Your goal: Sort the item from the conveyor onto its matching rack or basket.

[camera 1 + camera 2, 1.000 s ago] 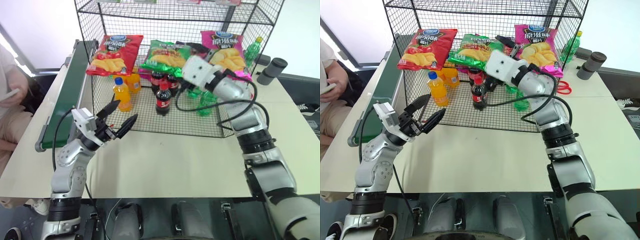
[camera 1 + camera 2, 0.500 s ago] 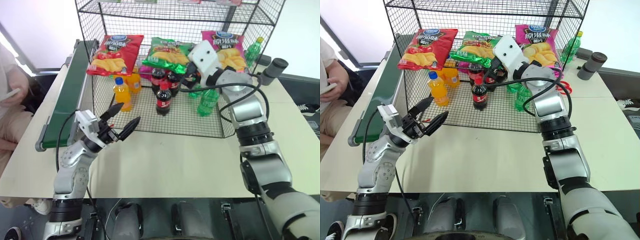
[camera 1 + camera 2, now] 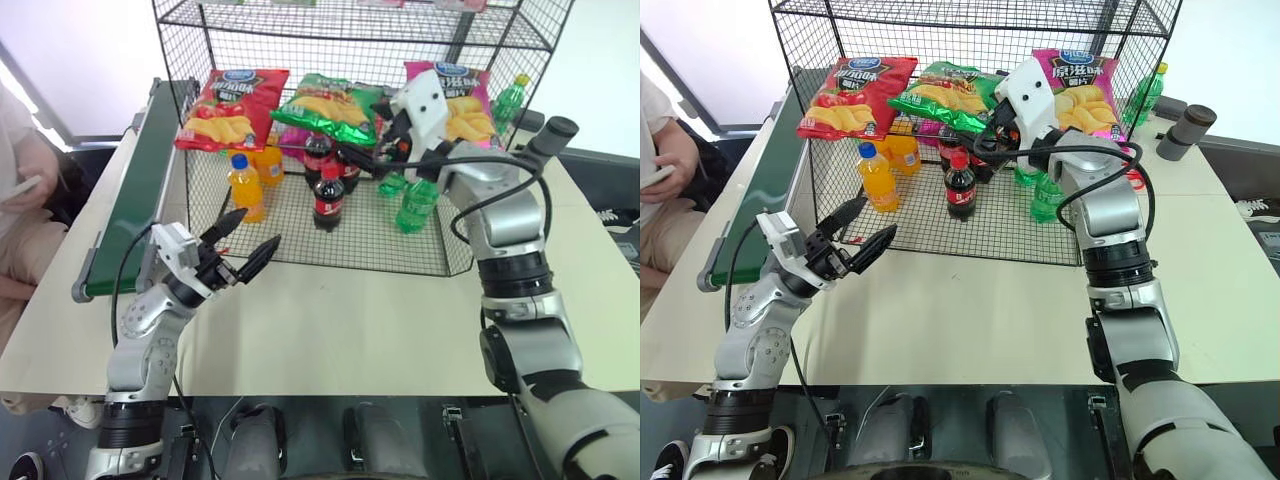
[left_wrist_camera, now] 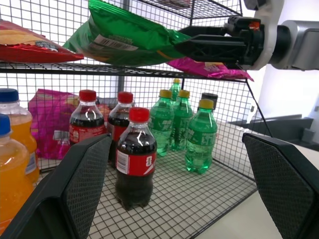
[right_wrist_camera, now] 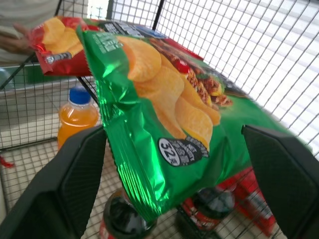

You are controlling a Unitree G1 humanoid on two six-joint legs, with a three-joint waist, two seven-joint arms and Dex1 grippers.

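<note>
- While the green chip bag point(image 3: 325, 108) lay on the upper shelf of the black wire rack point(image 3: 300, 30), between the red chip bag point(image 3: 230, 108) and the pink chip bag point(image 3: 462, 105), we found our right gripper point(image 3: 375, 155) at the bag's front right corner, its fingers spread wide and gripping nothing.
- From the right wrist camera, the bag point(image 5: 164, 129) sat straight ahead in the gap between the two fingers, its lower edge drooping over the shelf's front edge above the cola bottles point(image 3: 328, 195); we could not tell whether a finger touched the foil.
- We judged the bag's long axis to run across the shelf, from the red bag's side towards the pink one, so the right gripper faced one short end.
- Our left gripper point(image 3: 245, 245) hung just in front of the rack's lower front edge, fingers likewise splayed and empty, well below the bag and clearly the farther of the two.
- Beside the rack's left side, the dark green conveyor point(image 3: 135, 180) carried nothing that we could see.
- We took the sorting as close to done: the bag looked released on its shelf, and the next move seemed to call for drawing the right arm clear without dragging the overhanging edge off.
</note>
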